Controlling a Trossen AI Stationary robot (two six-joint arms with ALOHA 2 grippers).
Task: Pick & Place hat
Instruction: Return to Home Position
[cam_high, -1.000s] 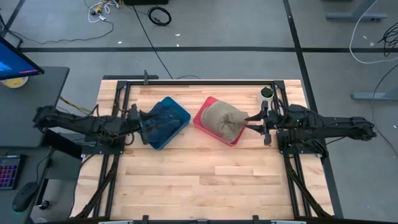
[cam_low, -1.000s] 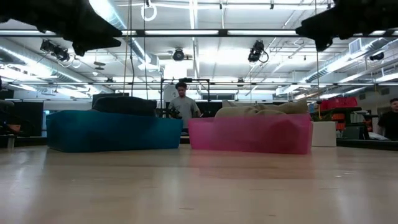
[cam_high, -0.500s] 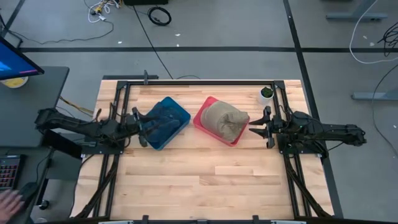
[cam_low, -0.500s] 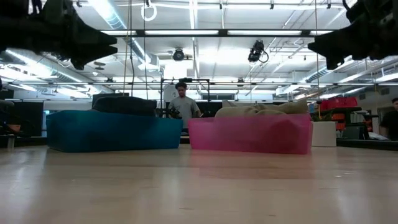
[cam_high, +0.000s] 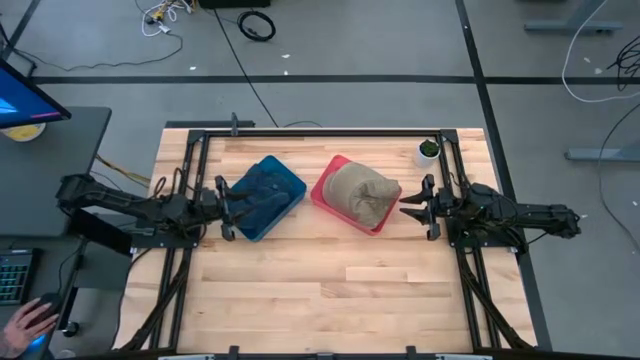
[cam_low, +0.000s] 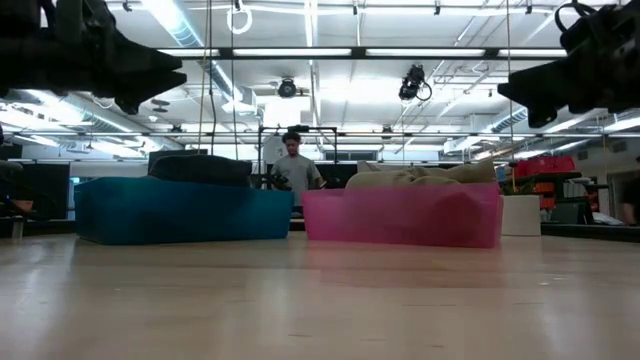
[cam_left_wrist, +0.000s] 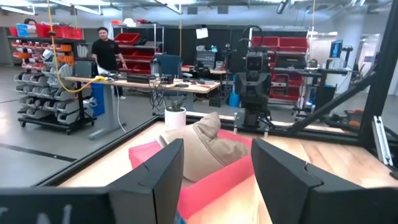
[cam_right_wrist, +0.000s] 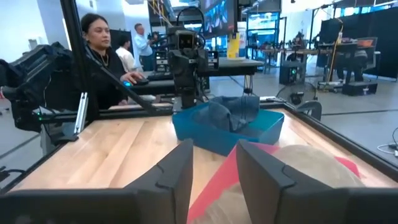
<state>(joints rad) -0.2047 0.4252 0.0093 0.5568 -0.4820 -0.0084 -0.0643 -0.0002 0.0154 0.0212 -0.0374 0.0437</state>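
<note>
A tan hat (cam_high: 361, 192) lies in a pink bin (cam_high: 326, 192) right of the table's middle; it also shows in the low view (cam_low: 420, 176). A dark blue hat (cam_high: 262, 188) lies in a blue bin (cam_high: 255, 225) to its left. My left gripper (cam_high: 227, 207) hangs open at the blue bin's left side, above the table. My right gripper (cam_high: 412, 200) is open just right of the pink bin, clear of the tan hat. In the left wrist view the tan hat (cam_left_wrist: 202, 146) shows between my own fingers; in the right wrist view the blue hat (cam_right_wrist: 233, 112) sits beyond.
A small white pot with a plant (cam_high: 428, 151) stands near the table's far right corner. A black metal frame (cam_high: 320, 131) runs around the far edge and both sides. Bare wood (cam_high: 320, 290) fills the near half. People stand in the room beyond.
My right gripper has come down a little, just right of the tan hat; the hat stays in the pink bin. My left gripper has barely moved, still at the blue bin's left side.
</note>
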